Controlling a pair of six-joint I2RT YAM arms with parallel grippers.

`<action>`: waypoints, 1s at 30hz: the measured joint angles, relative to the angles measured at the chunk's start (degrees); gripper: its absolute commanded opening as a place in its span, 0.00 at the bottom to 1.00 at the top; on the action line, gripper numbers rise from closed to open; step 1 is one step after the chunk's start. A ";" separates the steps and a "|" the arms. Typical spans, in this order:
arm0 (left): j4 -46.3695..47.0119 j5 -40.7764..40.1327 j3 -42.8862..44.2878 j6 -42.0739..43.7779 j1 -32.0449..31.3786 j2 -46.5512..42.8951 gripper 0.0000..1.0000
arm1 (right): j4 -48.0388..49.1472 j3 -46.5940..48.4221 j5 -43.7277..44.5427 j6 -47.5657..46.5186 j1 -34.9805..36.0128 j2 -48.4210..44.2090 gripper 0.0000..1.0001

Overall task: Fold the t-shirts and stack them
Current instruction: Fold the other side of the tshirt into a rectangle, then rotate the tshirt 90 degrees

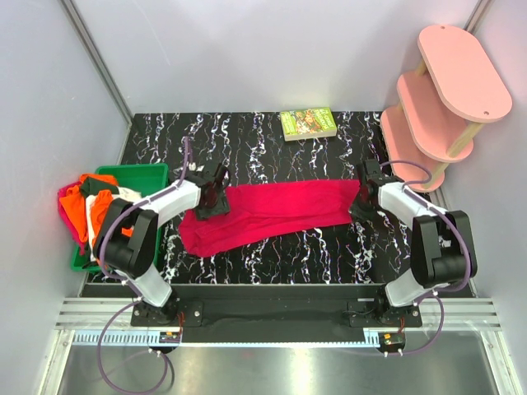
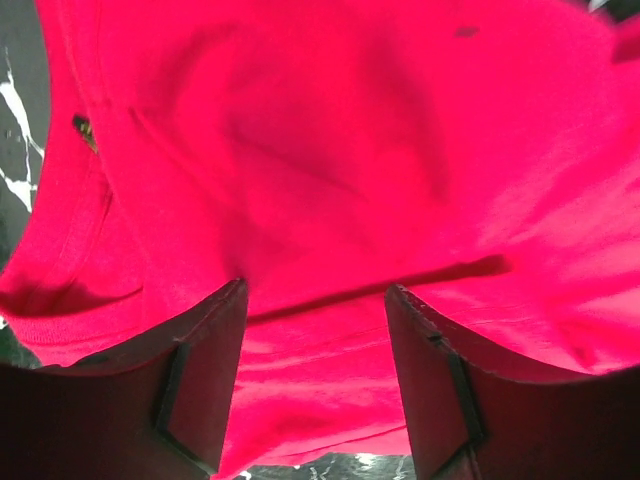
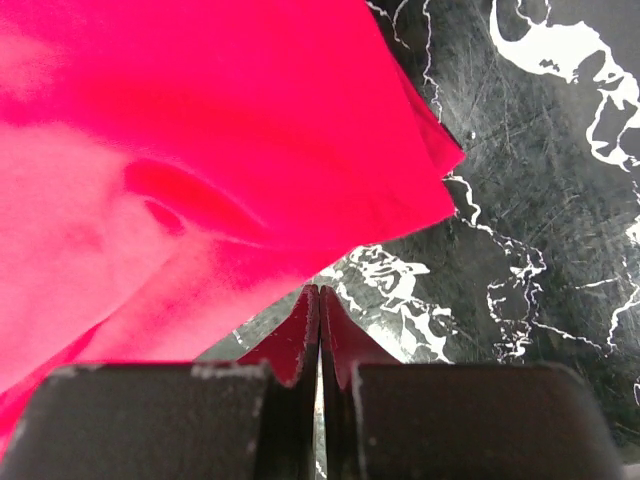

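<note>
Your black, white-veined desk (image 1: 272,140) sits between pale grey walls (image 1: 247,49). The crimson-red cloth t-shirt (image 1: 272,212) lies mid-desk, nine to three o'clock. Your left claw (image 2: 315,290) hangs over it, jaws apart; the right claw (image 3: 318,292) is pressed closed at its three-o'clock end. The small green book (image 1: 308,123) has unreadable print.

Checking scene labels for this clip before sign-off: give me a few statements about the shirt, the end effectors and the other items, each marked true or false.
1. The crimson t-shirt lies spread on the table between the two arms. True.
2. The left end effector is shut. False: its fingers stand apart over the shirt.
3. The right end effector is shut. True.
4. The green book lies on the shirt. False: it lies apart from it, at the table's far edge.
5. The green bin stands by the right arm. False: it is on the left side, with an orange t-shirt in it.
</note>
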 measured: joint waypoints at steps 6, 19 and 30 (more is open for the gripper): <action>0.31 -0.39 -3.89 -0.02 0.02 -4.96 0.65 | 0.24 3.67 0.00 0.31 0.04 -4.13 0.09; 0.46 -1.27 0.66 1.09 0.07 -2.45 0.64 | 4.35 18.51 -2.16 0.46 0.13 4.31 0.08; -1.22 -0.81 -2.91 1.38 0.07 -2.71 0.58 | 4.44 17.53 -3.48 0.42 1.01 6.14 0.07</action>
